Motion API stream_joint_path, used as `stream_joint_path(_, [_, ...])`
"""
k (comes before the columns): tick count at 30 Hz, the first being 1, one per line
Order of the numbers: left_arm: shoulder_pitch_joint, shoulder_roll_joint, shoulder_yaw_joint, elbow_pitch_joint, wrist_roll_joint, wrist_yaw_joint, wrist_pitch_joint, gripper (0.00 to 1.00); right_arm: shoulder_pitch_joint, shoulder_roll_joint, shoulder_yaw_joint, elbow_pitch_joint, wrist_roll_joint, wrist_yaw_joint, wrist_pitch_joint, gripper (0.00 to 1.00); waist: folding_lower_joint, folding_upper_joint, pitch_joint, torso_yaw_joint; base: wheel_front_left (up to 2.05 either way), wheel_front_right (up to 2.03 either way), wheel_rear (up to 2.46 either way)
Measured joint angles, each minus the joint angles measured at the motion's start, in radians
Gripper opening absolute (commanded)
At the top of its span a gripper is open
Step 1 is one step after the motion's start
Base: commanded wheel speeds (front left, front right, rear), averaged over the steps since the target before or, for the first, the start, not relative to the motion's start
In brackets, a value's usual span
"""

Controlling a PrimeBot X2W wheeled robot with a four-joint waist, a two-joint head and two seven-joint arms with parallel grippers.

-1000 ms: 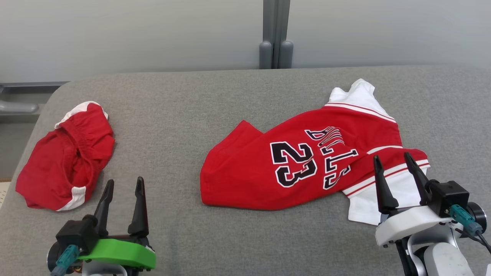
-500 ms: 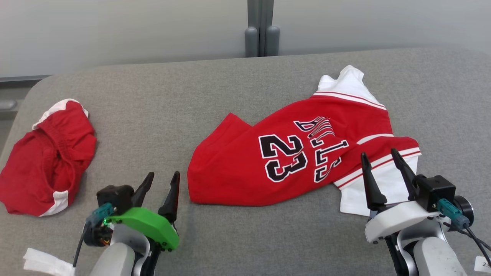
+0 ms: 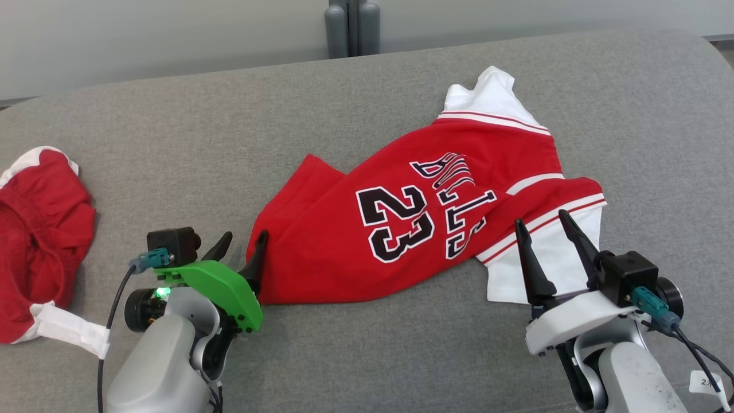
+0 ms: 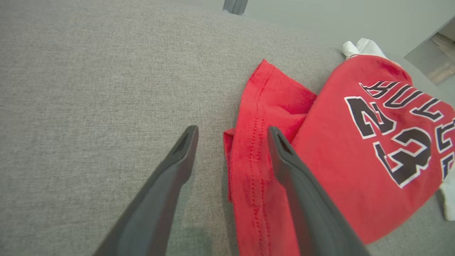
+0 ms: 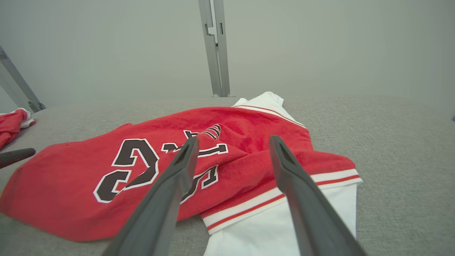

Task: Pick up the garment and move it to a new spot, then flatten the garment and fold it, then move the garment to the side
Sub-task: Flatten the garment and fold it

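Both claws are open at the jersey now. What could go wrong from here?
1. The left claw straddles the doubled hem of the jersey, with one finger over the bare cushion; closing may catch just the top layer.
2. The right claw is over the white sleeve, beside a raised red fold; lifting there may twist the shirt.
3. The red shorts lie to the left; a new spot there may overlap them.

Soft, even light is leaving faint shadows under the garment (image 3: 321, 241), while wrist views are warping near their edges.
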Motion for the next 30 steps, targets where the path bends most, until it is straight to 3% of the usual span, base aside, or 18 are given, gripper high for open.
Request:
stream_joint_path(17, [-0.050, 0.001, -0.085, 0.028, -0.148, 0.000, 0.137, 1.00, -0.026, 0.002, 0.006, 0.021, 0.004, 0.000, -0.015, 1.00, 0.0000, 0.0000, 0.029, -0.002, 0.00, 0.00, 0.00])
stream_joint_path(18, [-0.050, 0.000, -0.093, 0.025, -0.153, 0.000, 0.143, 0.79, -0.027, 0.002, 0.007, 0.021, 0.004, 0.000, -0.016, 1.00, 0.0000, 0.0000, 0.031, -0.002, 0.00, 0.00, 0.00])
stream_joint_path(19, [-0.051, 0.001, -0.099, 0.021, -0.156, 0.000, 0.143, 0.47, -0.028, 0.002, 0.007, 0.021, 0.004, 0.000, -0.016, 1.00, 0.0000, 0.0000, 0.032, -0.002, 0.00, 0.00, 0.00])
stream_joint_path(20, [-0.054, 0.002, -0.107, 0.013, -0.157, 0.000, 0.136, 0.00, -0.029, 0.002, 0.007, 0.021, 0.004, 0.000, -0.016, 1.00, 0.0000, 0.0000, 0.033, -0.003, 0.00, 0.00, 0.00])
stream_joint_path(30, [-0.054, 0.026, -0.135, -0.073, -0.180, 0.000, 0.003, 0.00, -0.027, 0.003, -0.011, 0.026, 0.002, 0.000, -0.016, 1.00, 0.0000, 0.0000, 0.024, 0.019, 0.00, 0.00, 0.00])
